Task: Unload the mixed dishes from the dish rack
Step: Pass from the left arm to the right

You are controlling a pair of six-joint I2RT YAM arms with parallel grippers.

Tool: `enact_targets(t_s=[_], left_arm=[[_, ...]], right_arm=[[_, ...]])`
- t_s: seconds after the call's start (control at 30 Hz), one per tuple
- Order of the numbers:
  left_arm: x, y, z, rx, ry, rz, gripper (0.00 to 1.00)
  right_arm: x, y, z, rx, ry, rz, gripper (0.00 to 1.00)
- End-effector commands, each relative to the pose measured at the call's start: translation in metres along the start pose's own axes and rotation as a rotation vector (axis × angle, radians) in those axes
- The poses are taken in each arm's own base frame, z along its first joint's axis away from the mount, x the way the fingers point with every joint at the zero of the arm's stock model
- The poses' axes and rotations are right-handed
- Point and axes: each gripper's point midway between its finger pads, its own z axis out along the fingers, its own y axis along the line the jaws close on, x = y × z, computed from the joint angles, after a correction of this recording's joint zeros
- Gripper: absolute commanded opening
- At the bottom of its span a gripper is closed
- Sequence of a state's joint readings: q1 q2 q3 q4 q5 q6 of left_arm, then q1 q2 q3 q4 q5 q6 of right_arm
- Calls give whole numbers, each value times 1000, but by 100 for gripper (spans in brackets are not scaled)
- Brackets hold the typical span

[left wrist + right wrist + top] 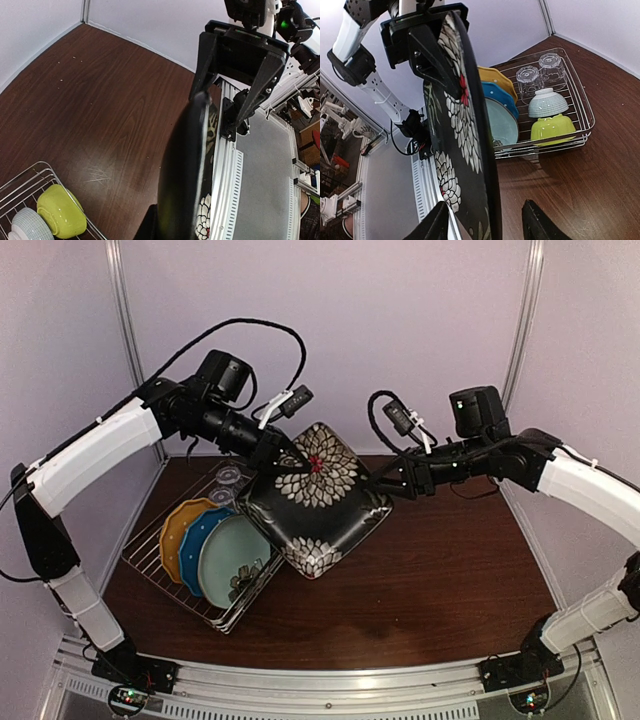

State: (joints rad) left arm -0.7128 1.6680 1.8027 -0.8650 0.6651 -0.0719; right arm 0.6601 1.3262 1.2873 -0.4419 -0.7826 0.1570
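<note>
Handover seems due: the dark plate (pixel 315 500) hangs tilted over the table, at 3 o'clock of the rack (pixel 140 558). The left claw (pixel 278 455) clamps its 11 o'clock rim. The right claw (pixel 385 483) straddles the 3 o'clock rim, fingers apart.

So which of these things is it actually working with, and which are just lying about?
Part of the job: dark flowered plate held in the left pincer; orange plate, blue plate, teal plate, lime-green bowl, pale bowl, two glasses, wire dish rack.
Just there: brown table, walls, arm cables.
</note>
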Motion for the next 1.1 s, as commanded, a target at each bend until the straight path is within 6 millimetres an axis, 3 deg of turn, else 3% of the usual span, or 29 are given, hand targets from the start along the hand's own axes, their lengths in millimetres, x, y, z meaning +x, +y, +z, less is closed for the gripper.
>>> enact_targets(t_s=[0.0, 0.2, 0.43, 0.83, 1.0, 1.07], left_arm=[[-37, -29, -10, 97, -121, 122, 0], [-37, -34, -7, 120, -119, 127, 0], [-41, -36, -8, 126, -127, 135, 0], [-38, -31, -4, 115, -117, 135, 0], [-39, -29, -5, 96, -121, 143, 0], [-40, -27, -7, 76, -126, 145, 9]], right_arm=[[16, 5, 8, 14, 100, -50, 47], [26, 4, 16, 30, 153, -70, 38], [31, -1, 19, 63, 178, -67, 36], [28, -1, 19, 69, 189, -62, 0], [24, 1, 17, 68, 177, -66, 0], [22, 2, 16, 65, 170, -62, 0]])
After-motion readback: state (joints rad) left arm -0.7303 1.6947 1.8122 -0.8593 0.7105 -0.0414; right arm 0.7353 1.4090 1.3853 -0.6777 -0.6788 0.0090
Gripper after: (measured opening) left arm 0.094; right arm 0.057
